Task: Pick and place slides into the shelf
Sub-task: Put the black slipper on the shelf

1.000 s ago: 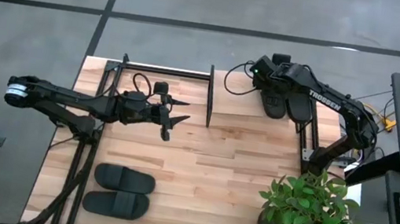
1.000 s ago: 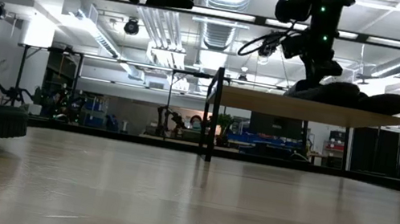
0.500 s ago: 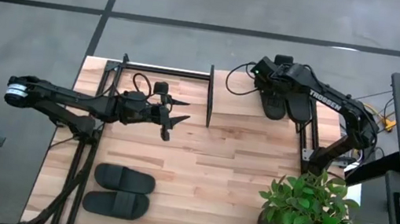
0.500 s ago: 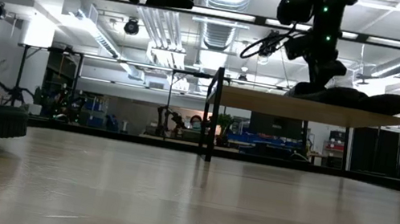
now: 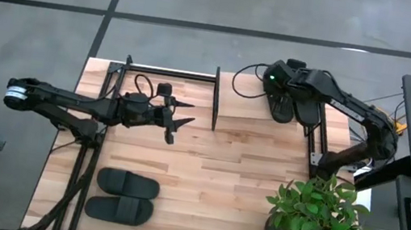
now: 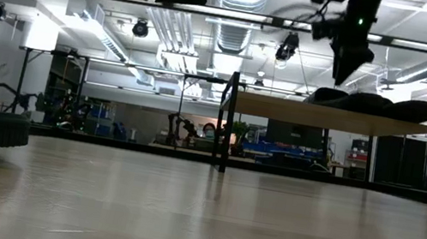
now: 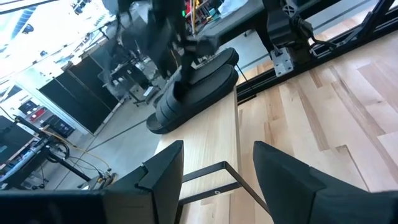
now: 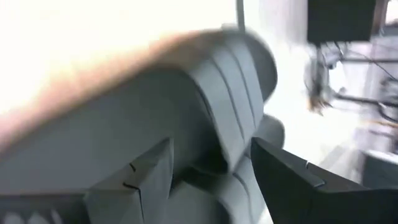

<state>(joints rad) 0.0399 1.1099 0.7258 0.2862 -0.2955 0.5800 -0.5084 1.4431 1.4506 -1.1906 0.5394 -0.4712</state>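
**Q:** High view: where are the slides?

**A:** Two slides (image 5: 292,108) lie on the shelf (image 5: 243,108); two more (image 5: 124,197) wait on the worktop (image 5: 220,182), well apart from it.

**Q:** And the grippers?

**A:** Right gripper (image 5: 279,89) hovers above the shelved pair, jaws open and empty, apparently just released. Left gripper (image 5: 181,115), beside the shelf, is open and empty too.

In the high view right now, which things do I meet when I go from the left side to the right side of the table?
Left gripper, open above the table → two slides lying on the tabletop, near edge (these two overlap in order) → shelf → right gripper, open just over the two slides on the shelf → potted plant.
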